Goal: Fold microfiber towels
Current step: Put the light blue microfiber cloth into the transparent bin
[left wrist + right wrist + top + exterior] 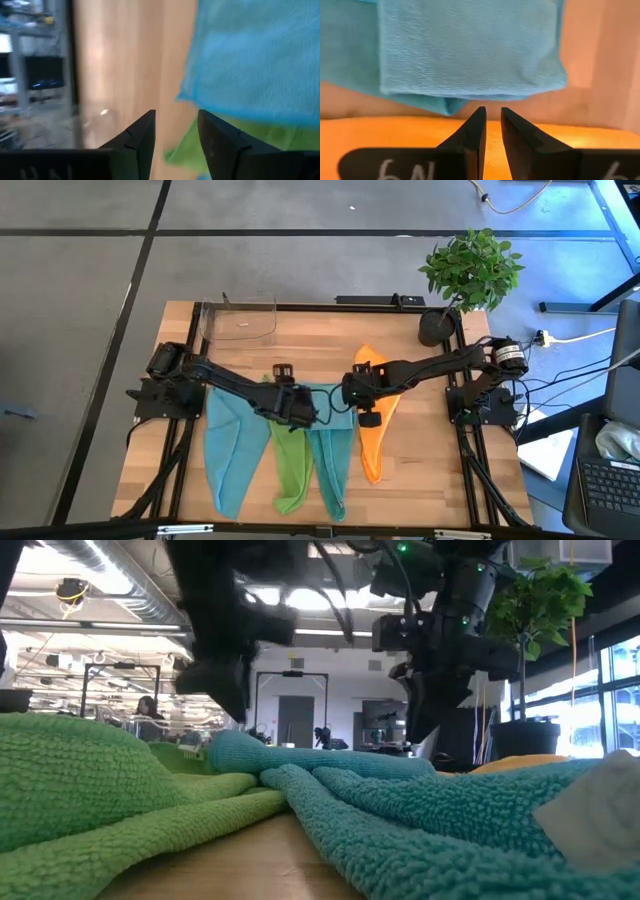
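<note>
Four towels lie side by side on the wooden table: a light blue one, a lime green one, a teal one and an orange one. A folded light blue towel lies across the teal one's far end and the edge of the green one's, between my grippers, and also shows in the left wrist view. My left gripper, at the green towel's far end, is open and empty. My right gripper hovers over the orange towel, just short of the folded towel's edge. It is open by a narrow gap and empty.
A clear plastic container stands at the far left of the table and a potted plant at the far right corner. Bare wood lies between the container and the towels. A person shows far off in the room.
</note>
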Robot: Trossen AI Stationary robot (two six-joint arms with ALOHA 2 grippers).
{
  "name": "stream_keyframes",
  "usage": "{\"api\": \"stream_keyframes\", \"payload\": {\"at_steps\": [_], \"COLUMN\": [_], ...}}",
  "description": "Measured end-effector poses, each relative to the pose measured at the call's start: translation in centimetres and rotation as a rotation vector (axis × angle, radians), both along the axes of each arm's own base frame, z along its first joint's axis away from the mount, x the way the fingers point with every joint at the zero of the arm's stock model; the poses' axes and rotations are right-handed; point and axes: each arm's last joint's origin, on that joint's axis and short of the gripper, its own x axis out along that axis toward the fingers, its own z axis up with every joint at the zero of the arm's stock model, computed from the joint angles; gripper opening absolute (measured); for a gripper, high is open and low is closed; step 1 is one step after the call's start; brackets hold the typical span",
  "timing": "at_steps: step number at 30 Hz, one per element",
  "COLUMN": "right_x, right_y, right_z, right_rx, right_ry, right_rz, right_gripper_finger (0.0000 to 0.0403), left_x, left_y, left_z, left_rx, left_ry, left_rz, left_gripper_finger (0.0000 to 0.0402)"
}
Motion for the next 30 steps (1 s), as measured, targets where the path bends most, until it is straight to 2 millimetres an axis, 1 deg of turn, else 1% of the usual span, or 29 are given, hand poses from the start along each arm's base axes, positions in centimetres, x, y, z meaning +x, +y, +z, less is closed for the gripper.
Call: {"api": "stream_keyframes", "payload": {"at_steps": [3, 7, 10, 12, 15, 18, 21, 26, 28, 30], "right_x": [0.2, 0.8, 1.1, 1.3, 1.2, 1.3, 1.6, 2.6, 2.8, 2.9], "right_y": [1.0, 3.3, 4.8, 5.6, 6.1, 6.1, 6.2, 6.2, 6.0, 5.8], "right_z": [0.1, 0.5, 0.8, 0.7, 0.6, 0.5, 0.0, -2.2, -3.2, -3.8], "right_rx": [0.056, 0.155, 0.156, 0.115, 0.043, 0.031, 0.029, -0.032, -0.079, -0.119], "right_ry": [-0.029, -0.109, -0.172, -0.201, -0.207, -0.207, -0.21, -0.192, -0.17, -0.147], "right_rz": [0.058, 0.211, 0.292, 0.323, 0.356, 0.35, 0.349, 0.32, 0.297, 0.277], "right_gripper_finger": [0.0061, 0.0061, 0.0061, 0.0062, 0.0071, 0.0102, 0.0156, 0.0259, 0.0285, 0.0296], "left_x": [-0.9, -1.6, -1.6, -1.2, -1.0, -0.7, -0.1, 0.8, 1.1, 1.3], "left_y": [-1.6, -4.7, -7.2, -8.6, -9.9, -10.1, -9.6, -8.5, -8.2, -7.8], "left_z": [1.1, 2.0, 2.0, 1.7, 0.8, -0.2, -1.4, -3.4, -3.9, -4.0], "left_rx": [-0.007, -0.063, -0.105, -0.128, -0.119, -0.104, -0.102, -0.1, -0.095, -0.089], "left_ry": [-0.072, -0.194, -0.259, -0.301, -0.287, -0.264, -0.23, -0.171, -0.166, -0.163], "left_rz": [0.011, -0.028, -0.11, -0.17, -0.238, -0.241, -0.225, -0.187, -0.173, -0.164], "left_gripper_finger": [0.0134, 0.0133, 0.0133, 0.0133, 0.0133, 0.0135, 0.0145, 0.0168, 0.0174, 0.0176]}}
